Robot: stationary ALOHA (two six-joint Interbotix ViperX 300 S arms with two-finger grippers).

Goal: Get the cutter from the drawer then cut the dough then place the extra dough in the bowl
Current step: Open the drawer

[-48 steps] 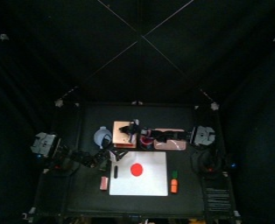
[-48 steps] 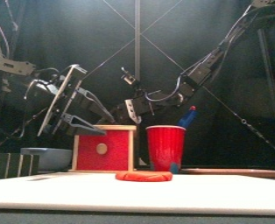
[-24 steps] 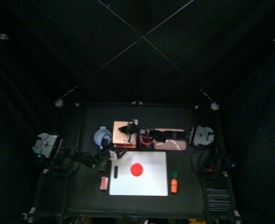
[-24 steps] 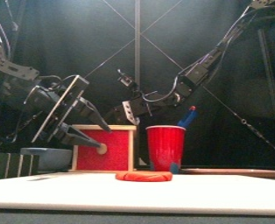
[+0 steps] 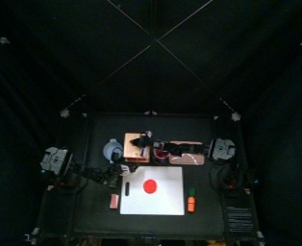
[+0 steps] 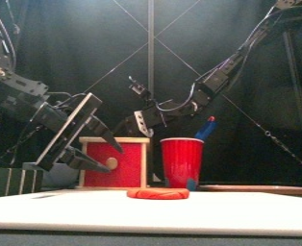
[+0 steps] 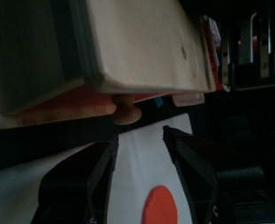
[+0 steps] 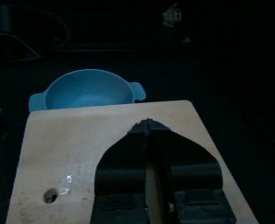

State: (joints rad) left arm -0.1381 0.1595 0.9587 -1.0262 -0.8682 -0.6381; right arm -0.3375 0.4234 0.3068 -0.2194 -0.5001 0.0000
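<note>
Cutter is not showing, so it is probably lying inside the drawer, which is looking closed. On the table [image 5: 92, 223], the white cutting board [image 5: 166, 197] is lying toward the front, with the wooden box [image 6: 128, 152] standing behind it, the blue-grey bowl [image 8: 91, 90] sitting beside that, and the red dough [image 5: 150, 186] resting on the board. The right gripper [image 8: 146, 127] is hanging just over the box top, jaws pressed together. The left gripper [image 7: 137, 140] has been dropping toward the red drawer front, jaws moderately apart, and is now lining up with its knob [image 7: 126, 113], so pulling looks next.
</note>
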